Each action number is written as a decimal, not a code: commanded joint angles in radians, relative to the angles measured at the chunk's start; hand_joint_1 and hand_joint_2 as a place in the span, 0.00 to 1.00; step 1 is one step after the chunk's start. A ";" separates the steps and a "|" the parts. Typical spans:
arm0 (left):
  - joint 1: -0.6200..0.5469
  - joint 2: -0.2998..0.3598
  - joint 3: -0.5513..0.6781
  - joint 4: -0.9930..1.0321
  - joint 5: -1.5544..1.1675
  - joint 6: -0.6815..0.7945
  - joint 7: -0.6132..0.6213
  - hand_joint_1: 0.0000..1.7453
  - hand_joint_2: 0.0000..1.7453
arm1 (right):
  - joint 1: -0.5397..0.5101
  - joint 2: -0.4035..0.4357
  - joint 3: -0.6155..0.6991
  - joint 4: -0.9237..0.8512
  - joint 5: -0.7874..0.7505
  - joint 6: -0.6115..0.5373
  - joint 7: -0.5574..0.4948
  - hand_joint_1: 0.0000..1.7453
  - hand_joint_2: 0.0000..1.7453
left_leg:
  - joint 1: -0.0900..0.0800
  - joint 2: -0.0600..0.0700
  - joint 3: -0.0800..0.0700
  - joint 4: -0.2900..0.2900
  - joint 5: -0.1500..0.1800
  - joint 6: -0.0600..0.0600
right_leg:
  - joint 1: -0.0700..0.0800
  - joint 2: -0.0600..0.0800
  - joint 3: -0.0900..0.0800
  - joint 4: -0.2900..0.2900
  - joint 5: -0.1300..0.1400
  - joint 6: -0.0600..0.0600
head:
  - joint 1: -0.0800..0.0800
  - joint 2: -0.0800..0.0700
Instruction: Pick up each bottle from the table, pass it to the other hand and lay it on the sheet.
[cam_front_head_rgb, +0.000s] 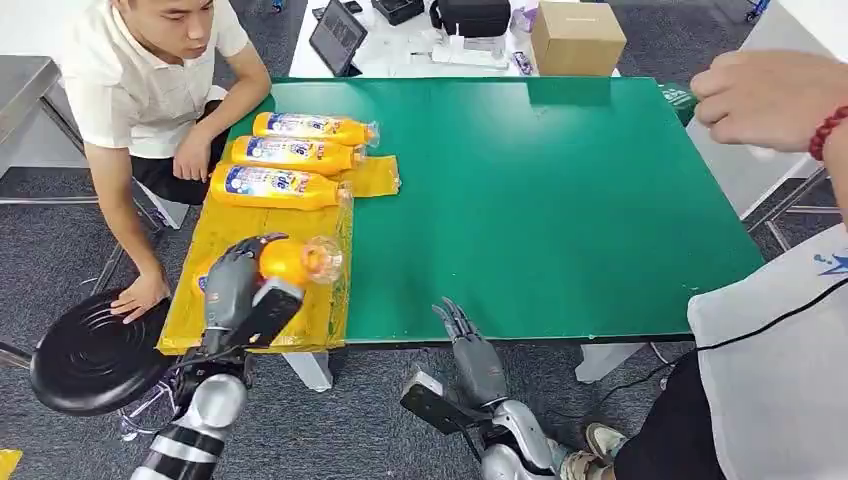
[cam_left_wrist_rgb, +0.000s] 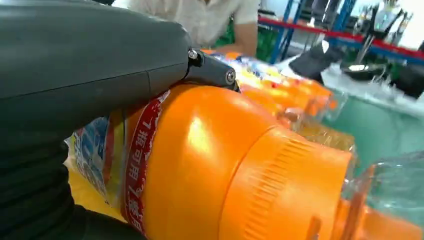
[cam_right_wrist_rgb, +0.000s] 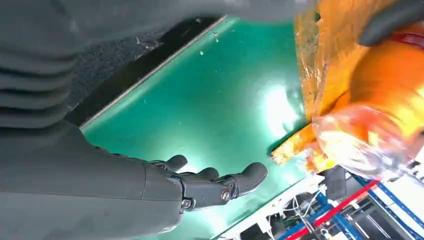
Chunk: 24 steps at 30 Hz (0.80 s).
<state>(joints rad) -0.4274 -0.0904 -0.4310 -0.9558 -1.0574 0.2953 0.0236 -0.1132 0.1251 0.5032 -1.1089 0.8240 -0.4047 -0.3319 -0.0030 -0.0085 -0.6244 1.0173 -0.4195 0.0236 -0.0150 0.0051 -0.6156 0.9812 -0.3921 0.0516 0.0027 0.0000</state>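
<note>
We see left hand (cam_front_head_rgb: 235, 285) gripping the orange bottle (cam_front_head_rgb: 290, 262) over the yellow sheet (cam_front_head_rgb: 235, 235) | three bottles (cam_front_head_rgb: 285, 155) lie beyond it | right hand (cam_front_head_rgb: 470, 345) empty, fingers apart, at the green table (cam_front_head_rgb: 560, 200) edge.

A person in a white shirt (cam_front_head_rgb: 150, 70) sits at the upper left of the frame beside a round black stool (cam_front_head_rgb: 95, 350), a cardboard box (cam_front_head_rgb: 577, 37) (closed) and a tablet (cam_front_head_rgb: 337, 35) lie beyond the green table (cam_front_head_rgb: 560, 200), and another person's hand (cam_front_head_rgb: 765, 97) reaches in at upper right.
</note>
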 joint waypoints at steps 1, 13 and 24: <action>-0.189 -0.071 -0.056 0.442 -0.092 -0.035 0.076 1.00 1.00 | -0.022 0.018 0.019 -0.048 -0.077 -0.105 -0.133 0.00 1.00 | 0.001 -0.002 0.003 0.000 -0.001 -0.001 | 0.001 -0.002 0.004 0.000 -0.002 -0.002 | -0.001 0.000; -0.277 -0.092 0.020 0.659 -0.070 -0.177 0.164 0.90 1.00 | -0.074 0.047 0.022 0.036 -0.209 -0.082 -0.184 0.00 1.00 | 0.001 0.002 0.006 -0.001 -0.001 -0.001 | 0.001 0.002 0.006 -0.001 0.000 -0.002 | 0.000 0.000; -0.265 -0.088 0.130 0.680 0.008 -0.210 0.168 0.00 1.00 | -0.109 0.061 0.019 0.136 -0.247 -0.112 -0.212 0.00 1.00 | 0.001 0.005 0.015 -0.003 -0.001 -0.002 | 0.001 0.003 0.012 -0.001 0.000 -0.002 | -0.001 0.000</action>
<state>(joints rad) -0.7245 -0.1789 -0.4127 -0.3922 -1.0980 0.1007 0.2037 -0.1648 0.1880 0.5051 -1.0972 0.5894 -0.5058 -0.5378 -0.0025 -0.0080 -0.6150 1.0168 -0.4198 0.0230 -0.0144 0.0054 -0.6073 0.9825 -0.3923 0.0512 0.0019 0.0000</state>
